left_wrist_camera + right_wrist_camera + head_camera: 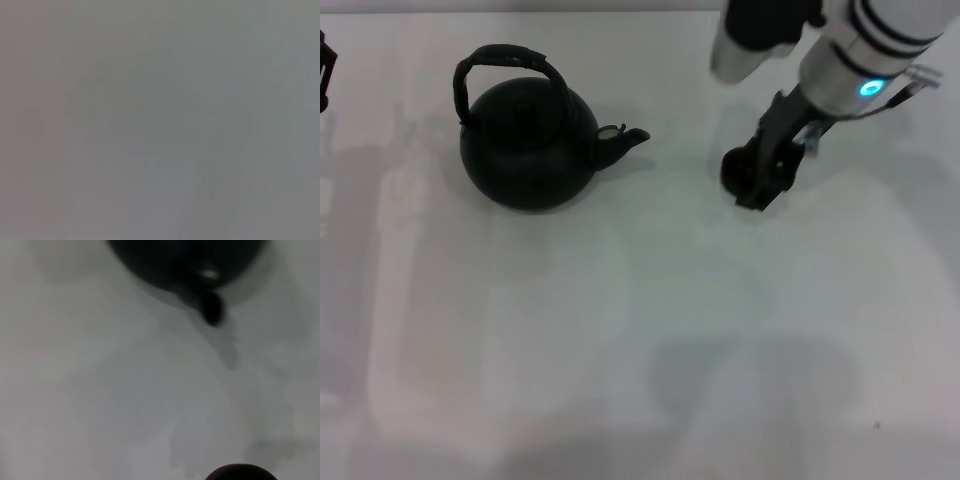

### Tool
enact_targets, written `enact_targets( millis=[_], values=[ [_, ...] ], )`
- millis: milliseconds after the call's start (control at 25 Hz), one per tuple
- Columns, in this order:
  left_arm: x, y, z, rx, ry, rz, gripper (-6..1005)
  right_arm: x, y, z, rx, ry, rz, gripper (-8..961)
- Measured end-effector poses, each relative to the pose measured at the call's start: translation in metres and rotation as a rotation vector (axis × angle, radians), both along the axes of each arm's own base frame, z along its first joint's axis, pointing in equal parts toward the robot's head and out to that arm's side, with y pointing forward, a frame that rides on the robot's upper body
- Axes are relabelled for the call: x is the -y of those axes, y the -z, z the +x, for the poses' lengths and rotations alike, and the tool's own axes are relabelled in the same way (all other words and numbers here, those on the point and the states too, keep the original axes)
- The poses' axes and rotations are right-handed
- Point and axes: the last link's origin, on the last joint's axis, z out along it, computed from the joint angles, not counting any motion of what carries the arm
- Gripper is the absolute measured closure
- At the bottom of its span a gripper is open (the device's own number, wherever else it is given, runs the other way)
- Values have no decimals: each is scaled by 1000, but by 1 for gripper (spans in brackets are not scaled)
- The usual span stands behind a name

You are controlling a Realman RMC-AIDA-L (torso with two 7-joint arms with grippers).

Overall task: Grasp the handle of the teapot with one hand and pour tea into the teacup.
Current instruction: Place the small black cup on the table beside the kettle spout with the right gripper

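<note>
The right gripper (757, 185) is down at the white table (640, 330), its dark fingers set around the teacup (735, 168). Most of the cup is hidden behind them, so only a dark rounded edge shows on the gripper's teapot side, and I cannot tell whether the fingers are pressing on it or merely standing beside it. In the right wrist view, only a cut-off dark arc of the teacup (241, 473) shows at the frame edge.

Out from this gripper, well apart across bare table, sits the teapot (528, 145), upright, its spout (623, 142) pointing toward the gripper and cup. The handle (507, 62) arches over the lid, free of any contact. The wrist view shows only part of the belly and the blurred spout.

The left gripper (325, 68) is only a dark sliver at the table's far left edge, beyond the teapot; its fingers cannot be made out. The left wrist view is a featureless grey.
</note>
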Motion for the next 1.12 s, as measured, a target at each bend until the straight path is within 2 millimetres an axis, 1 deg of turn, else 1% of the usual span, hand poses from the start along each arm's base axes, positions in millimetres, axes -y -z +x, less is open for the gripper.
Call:
enact_targets(
  millis=[160, 360, 880, 1120],
  values=[
    [0, 1, 1, 1, 3, -3, 112, 11, 15, -7, 2, -57, -50, 227],
    [1, 3, 1, 5, 3, -10, 112, 19, 29, -12, 18, -122, -81, 227],
    [2, 4, 2, 5, 6, -15, 111, 28, 41, -13, 30, -168, -114, 226],
    [1, 4, 2, 5, 6, -14, 111, 29, 44, -11, 34, -177, -118, 225]
  ],
)
